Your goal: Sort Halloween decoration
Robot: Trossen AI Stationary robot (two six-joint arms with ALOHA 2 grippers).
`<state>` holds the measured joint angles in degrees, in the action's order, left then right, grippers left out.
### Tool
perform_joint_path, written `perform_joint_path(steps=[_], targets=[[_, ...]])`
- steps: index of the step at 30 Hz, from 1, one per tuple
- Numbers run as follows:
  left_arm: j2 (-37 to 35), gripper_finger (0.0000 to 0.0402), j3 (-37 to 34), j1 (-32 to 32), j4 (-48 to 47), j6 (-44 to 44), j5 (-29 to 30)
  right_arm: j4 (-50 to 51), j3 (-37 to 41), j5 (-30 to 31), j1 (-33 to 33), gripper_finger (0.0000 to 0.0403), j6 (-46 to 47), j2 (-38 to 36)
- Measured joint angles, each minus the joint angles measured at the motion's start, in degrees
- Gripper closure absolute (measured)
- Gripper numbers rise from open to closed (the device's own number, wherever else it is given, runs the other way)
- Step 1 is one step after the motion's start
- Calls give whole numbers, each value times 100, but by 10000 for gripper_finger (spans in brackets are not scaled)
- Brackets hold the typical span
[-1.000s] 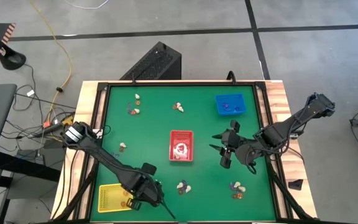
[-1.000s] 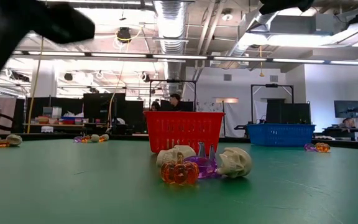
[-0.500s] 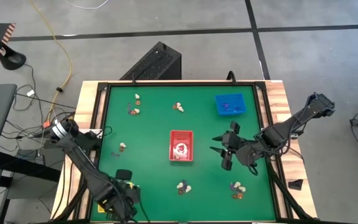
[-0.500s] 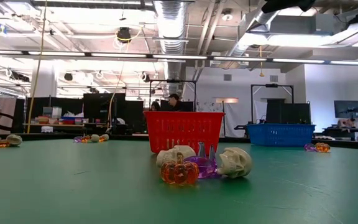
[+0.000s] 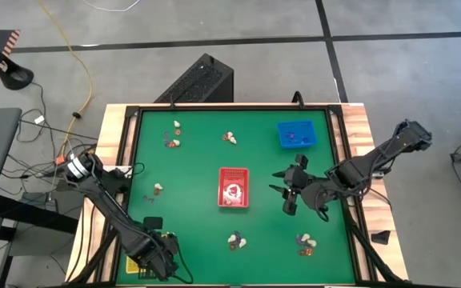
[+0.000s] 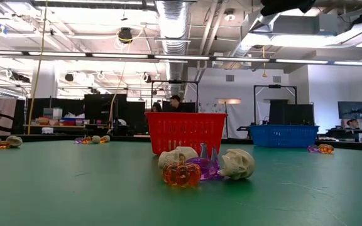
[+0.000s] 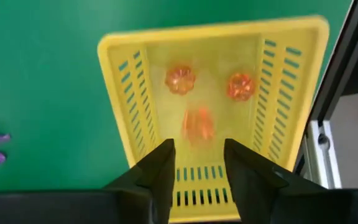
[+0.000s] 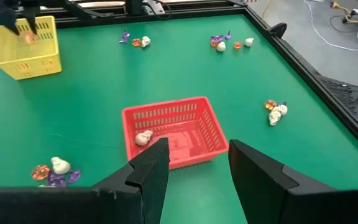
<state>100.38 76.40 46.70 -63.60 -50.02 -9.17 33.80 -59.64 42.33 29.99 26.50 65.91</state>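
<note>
left gripper (image 7: 196,163): hangs over the yellow tray (image 7: 122,112) at the table's near-left corner; fingers spread, nothing pinched; a blurred orange pumpkin (image 7: 197,124) sits just below the gap, looks mid-drop.
right gripper (image 8: 193,163): waits right of the red tray (image 8: 166,113), above the green mat (image 5: 190,168); fingers spread, empty.
yellow tray contents: two more orange pumpkins (image 7: 180,79) near its right wall, apart from each other.
red tray contents: one cream skull (image 8: 143,138) against the left wall.
blue tray (image 5: 296,134): far right; contents too small to tell.
loose trinkets: small clusters across the mat; nearest one in the low view has an orange pumpkin (image 6: 181,173), a purple piece (image 6: 204,166) and two cream skulls (image 6: 237,163) touching.
handling guess: light, hard, glossy plastic; rounded, so likely to slip or roll. Best pinched across the widest part, one at a time, since clustered pieces touch.
change vs earlier: left arm has swung from the mat beside the yellow tray to right over it; its fingers have gone from narrower to wider. Right arm unchanged. Dark arm shape gone from the low view's upper left.
</note>
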Motion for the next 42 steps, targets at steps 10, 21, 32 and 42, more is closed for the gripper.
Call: perform_joint_path(steps=[10, 21, 32, 42], targets=[[0, 223, 287, -150, -265, 219, -101, -2, 0, -2, -348, 207, -180, 2], [-1317, 233, -224, -1293, -951, 1283, 2389, -11, 0, -24, -532, 207, -301, 2], [-3961, 233, -3418, -2760, -106, 671, 1072, 2, 0, -241, -517, 207, -299, 171], [-4092, 234, -4495, -2884, 431, 559, 989, -172, 0, -340, -539, 207, -153, 280]])
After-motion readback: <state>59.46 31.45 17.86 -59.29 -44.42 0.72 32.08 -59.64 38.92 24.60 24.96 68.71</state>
